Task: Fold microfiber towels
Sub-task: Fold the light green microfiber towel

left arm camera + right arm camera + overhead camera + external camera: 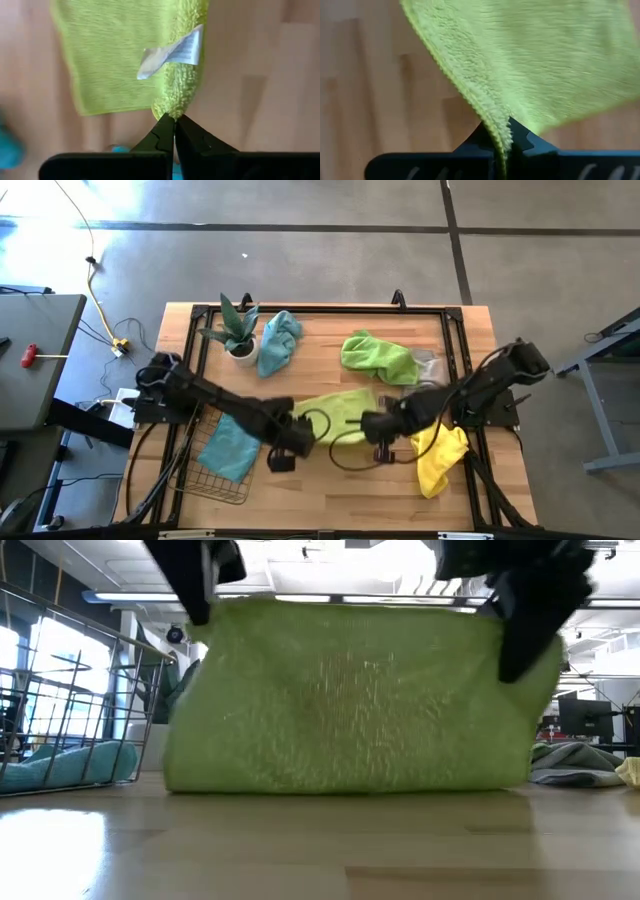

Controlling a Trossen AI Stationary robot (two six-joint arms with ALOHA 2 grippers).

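A lime green microfiber towel (335, 412) hangs spread between my two grippers at the table's middle, and its lower edge (340, 786) meets the table. My left gripper (174, 120) is shut on its left upper corner and my right gripper (504, 132) on its right upper corner. A second lime towel (378, 355) lies crumpled at the far right, beside a pale grey one (430, 366). A teal towel (279, 340) lies by the plant. Another teal towel (232, 446) lies in the wire basket. A yellow towel (441, 457) lies at the near right. My left gripper pinches the lime towel's corner (169, 111) between its two fingers, just below the white label (172, 54). The fingers slant down from above. The towel hangs below them, its top edge drawn across to the other gripper. My right gripper pinches the towel's hemmed edge (496, 125) at the other upper corner between its two fingers, slanting down from above. The cloth hangs below and spreads away from the fingers, its bottom on the table.
A small potted plant (238, 332) stands at the far left. The dark wire basket (215, 470) sits at the near left. A black frame (330, 310) runs round the table. Bare wood lies along the near edge (340, 490).
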